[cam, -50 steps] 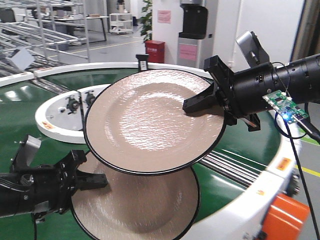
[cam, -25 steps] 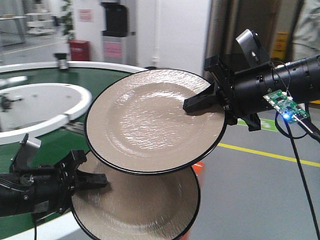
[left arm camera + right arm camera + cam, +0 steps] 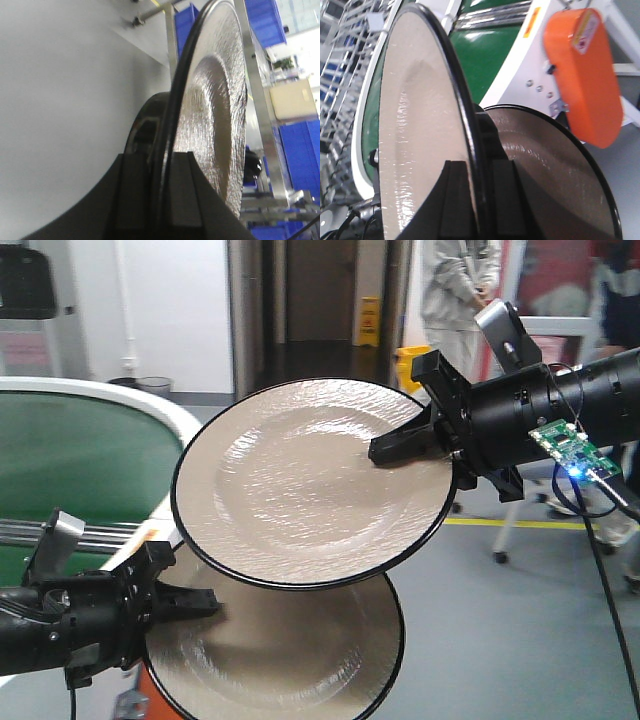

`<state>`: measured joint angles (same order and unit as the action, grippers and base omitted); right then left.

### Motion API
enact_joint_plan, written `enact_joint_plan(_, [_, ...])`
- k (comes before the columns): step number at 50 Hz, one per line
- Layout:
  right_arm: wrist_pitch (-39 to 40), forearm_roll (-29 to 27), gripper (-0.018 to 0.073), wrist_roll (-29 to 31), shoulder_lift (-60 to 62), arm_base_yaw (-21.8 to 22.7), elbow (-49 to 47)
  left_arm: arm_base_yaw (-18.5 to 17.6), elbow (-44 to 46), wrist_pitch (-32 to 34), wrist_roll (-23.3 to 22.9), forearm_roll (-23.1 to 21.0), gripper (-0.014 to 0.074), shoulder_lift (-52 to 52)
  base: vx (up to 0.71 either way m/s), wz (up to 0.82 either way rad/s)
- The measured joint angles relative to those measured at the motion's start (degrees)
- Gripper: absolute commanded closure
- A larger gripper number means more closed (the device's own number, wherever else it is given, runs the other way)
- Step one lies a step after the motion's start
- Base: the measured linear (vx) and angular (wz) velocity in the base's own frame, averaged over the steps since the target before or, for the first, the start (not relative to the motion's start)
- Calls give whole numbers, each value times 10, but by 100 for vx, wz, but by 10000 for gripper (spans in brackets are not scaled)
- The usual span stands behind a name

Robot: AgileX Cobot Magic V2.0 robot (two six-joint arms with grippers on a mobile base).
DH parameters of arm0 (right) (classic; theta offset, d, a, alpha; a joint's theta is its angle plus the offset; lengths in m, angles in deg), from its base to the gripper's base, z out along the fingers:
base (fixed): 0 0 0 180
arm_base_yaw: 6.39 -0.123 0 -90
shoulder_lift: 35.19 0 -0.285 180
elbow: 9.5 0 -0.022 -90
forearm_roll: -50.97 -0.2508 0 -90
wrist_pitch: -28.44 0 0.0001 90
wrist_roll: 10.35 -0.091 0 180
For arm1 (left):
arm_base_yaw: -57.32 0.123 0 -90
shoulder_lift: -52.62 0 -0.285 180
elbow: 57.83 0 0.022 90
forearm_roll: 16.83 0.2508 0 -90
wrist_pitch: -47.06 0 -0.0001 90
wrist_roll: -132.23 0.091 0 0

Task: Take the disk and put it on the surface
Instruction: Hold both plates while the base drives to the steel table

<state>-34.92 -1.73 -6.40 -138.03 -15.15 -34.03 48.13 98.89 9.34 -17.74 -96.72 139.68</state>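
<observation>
The right gripper (image 3: 402, 448) is pinching the right rim of the upper disk (image 3: 300, 490) and holding it tilted in the air. The left gripper (image 3: 188, 602) is clamping the left rim of the lower disk (image 3: 290, 660), which is hanging partly beneath the upper one, beside the green conveyor belt (image 3: 70, 460).

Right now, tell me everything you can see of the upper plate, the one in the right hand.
The upper plate is round and beige with a thin black rim, a shallow well and a finely rippled, glossy face; it looks ceramic. It hangs in the air, tilted face toward the front camera, its right edge clamped in the right hand, one finger on each face. It overlaps the lower plate in view; whether they touch I cannot tell.
</observation>
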Motion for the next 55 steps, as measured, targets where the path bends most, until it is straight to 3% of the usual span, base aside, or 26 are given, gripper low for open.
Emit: enact_joint_plan(55, [-4,1,567,0,0,0,0,0,0,0,0,0,595,0,16,-34])
